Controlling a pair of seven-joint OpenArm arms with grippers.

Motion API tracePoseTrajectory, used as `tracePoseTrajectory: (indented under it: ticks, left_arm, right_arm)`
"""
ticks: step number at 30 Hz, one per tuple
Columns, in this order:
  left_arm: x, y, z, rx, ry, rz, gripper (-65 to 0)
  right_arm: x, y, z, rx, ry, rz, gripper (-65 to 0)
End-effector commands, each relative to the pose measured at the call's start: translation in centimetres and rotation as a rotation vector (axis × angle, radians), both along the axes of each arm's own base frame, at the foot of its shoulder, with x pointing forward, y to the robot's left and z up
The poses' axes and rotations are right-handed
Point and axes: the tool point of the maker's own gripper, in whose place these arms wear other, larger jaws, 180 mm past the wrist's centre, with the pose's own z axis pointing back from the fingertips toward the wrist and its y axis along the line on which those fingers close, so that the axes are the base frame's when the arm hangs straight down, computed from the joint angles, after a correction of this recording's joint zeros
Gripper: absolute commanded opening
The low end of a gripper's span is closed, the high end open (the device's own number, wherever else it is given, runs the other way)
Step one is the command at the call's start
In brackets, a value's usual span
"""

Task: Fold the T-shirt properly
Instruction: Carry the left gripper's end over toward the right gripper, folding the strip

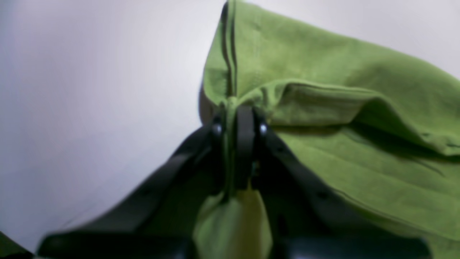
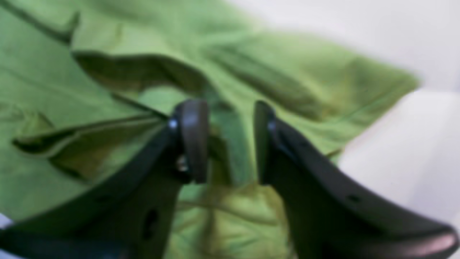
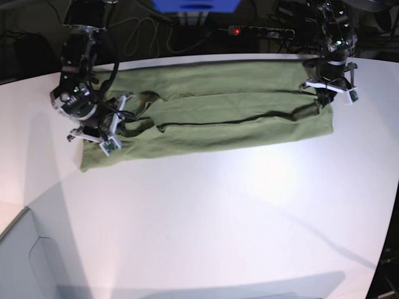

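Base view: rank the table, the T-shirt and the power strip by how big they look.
Largest to smallest:
1. table
2. T-shirt
3. power strip, though it sits farther from the camera, so it may look smaller than it is.

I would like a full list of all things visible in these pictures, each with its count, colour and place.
T-shirt: one, olive green, spread lengthwise across the far half of the table, folded long and narrow.
Table: one, white, fills most of the base view.
Power strip: one, dark with a red light, behind the table's far edge.
Cables: several, dark, behind the table at far left.
Left gripper: one, black, shut on the T-shirt at its end on the base view's right.
Right gripper: one, black, jaws apart with cloth between them, at the other end.
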Motion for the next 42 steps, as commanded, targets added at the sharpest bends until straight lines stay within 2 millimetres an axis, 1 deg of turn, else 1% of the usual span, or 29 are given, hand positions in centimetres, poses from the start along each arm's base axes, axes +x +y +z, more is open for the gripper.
tracePoseTrajectory:
  ticks: [1,4,6,11,12,15,17,20,27,29,33,37,40,42]
  left_arm:
    - [0.5,0.4,1.1,0.021,-0.039,-0.003,-65.0]
    - [0.6,0.4,1.2,0.022,-0.041,-0.003,-65.0]
    - [0.6,0.4,1.2,0.023,-0.042,-0.004,-65.0]
    - [0.6,0.4,1.2,0.020,-0.043,-0.003,-65.0]
    - [0.7,0.4,1.3,0.020,-0.045,-0.003,-65.0]
    - [1.1,0.2,2.0,0.030,-0.063,-0.012,-65.0]
    - [1.5,0.1,2.8,0.037,-0.085,-0.019,-65.0]
    - [2.0,-0.2,3.7,0.045,-0.107,-0.030,-65.0]
    - [2.6,-0.9,5.8,0.061,-0.155,-0.052,-65.0]
    - [2.5,-1.1,6.2,0.066,-0.162,-0.059,-65.0]
    - [2.9,-1.6,7.6,0.076,-0.196,-0.071,-65.0]
    - [2.8,-1.7,8.1,0.082,-0.205,-0.077,-65.0]
    - [2.7,-1.7,8.0,0.082,-0.201,-0.077,-65.0]
    - [2.7,-1.7,8.0,0.082,-0.201,-0.077,-65.0]
  right_arm:
    - [0.5,0.0,0.7,0.008,-0.030,0.018,-53.2]
    - [-0.9,0.0,-0.3,0.007,0.004,0.022,-56.2]
    - [-1.7,-0.5,-0.6,-0.015,0.023,0.057,-56.2]
    - [-3.0,-1.0,-1.5,-0.029,0.061,0.050,-56.5]
    - [-3.2,-1.0,-1.5,-0.031,0.062,0.049,-56.4]
    - [-3.3,-1.3,-0.5,-0.052,0.035,0.057,-56.4]
    - [-3.3,-1.3,0.5,-0.064,0.006,0.063,-56.4]
    - [-3.2,-1.1,1.2,-0.071,-0.015,0.071,-56.4]
    - [-3.1,-1.5,1.4,-0.073,-0.023,0.069,-56.4]
    - [-2.8,-1.4,1.6,-0.070,-0.031,0.069,-56.5]
    - [-2.2,-1.3,1.8,-0.065,-0.043,0.066,-57.3]
    - [-1.9,-1.3,2.0,-0.063,-0.052,0.064,-65.0]
    - [-1.4,-1.0,2.5,-0.052,-0.078,0.068,-64.8]
    - [-1.3,-1.0,2.0,-0.041,-0.071,0.067,-64.8]
